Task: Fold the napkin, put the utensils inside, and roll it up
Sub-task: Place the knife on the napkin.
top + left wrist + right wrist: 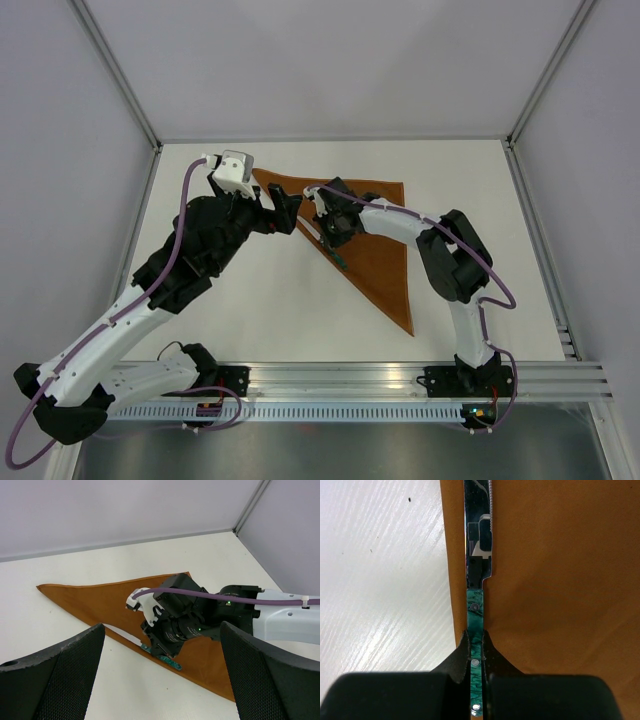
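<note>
Right wrist, right pincer (475, 645) clamping knife (479, 565), serrated blade on napkin (560, 580)

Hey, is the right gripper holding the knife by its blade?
No, the right gripper grips the knife by its green handle, and the blade sticks out free.

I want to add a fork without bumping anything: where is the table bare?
Bare tabletop lies on the near side of the napkin, off its diagonal edge, between the arms, and in the far right corner. Crowded: the napkin's left corner, where the open left gripper faces the right gripper clamping the knife.
</note>
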You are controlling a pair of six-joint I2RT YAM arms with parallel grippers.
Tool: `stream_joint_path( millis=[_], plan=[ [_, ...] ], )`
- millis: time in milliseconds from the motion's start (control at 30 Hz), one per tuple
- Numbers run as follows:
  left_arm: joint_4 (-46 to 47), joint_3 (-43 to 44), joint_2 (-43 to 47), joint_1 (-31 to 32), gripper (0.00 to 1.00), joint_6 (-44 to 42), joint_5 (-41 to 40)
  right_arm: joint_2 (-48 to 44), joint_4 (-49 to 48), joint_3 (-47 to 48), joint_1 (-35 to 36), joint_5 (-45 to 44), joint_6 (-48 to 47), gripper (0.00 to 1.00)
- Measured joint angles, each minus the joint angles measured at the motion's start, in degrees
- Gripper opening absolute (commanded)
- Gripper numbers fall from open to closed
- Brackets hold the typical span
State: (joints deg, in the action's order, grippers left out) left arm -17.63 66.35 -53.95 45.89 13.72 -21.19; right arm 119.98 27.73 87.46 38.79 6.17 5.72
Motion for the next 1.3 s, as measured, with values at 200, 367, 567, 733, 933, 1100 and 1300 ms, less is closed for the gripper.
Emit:
stream_joint_path(
  millis=[200, 367, 567, 733, 933, 1100, 1300],
  plan=[
    [0.0, 0.0, 0.0, 0.0, 1.00, 0.0, -0.1, 0.0, 0.0, 0.0, 0.4, 0.0, -0.2, 0.00],
    [0.0, 0.0, 0.0, 0.0, 1.00, 0.0, -0.4, 0.0, 0.0, 0.0, 0.5, -0.2, -0.4, 0.00],
    [0.0, 0.0, 0.0, 0.0, 1.00, 0.0, -0.8, 0.2, 0.0, 0.0, 0.5, -0.4, -0.6, 0.00],
    [0.0, 0.0, 0.0, 0.0, 1.00, 0.0, -0.9, 0.9, 0.0, 0.0, 0.5, -0.4, -0.6, 0.00],
    [0.0, 0.0, 0.0, 0.0, 1.00, 0.0, -1.0, 0.9, 0.0, 0.0, 0.5, -0.4, -1.0, 0.21],
    [0.0, -0.1, 0.0, 0.0, 1.00, 0.0, -1.0, 0.9, 0.2, 0.0, 0.5, -0.2, -1.4, 0.36],
    [0.0, -0.1, 0.0, 0.0, 1.00, 0.0, -1.0, 0.9, 1.4, 1.2, 0.5, 0.1, -1.6, 0.47]
  ],
)
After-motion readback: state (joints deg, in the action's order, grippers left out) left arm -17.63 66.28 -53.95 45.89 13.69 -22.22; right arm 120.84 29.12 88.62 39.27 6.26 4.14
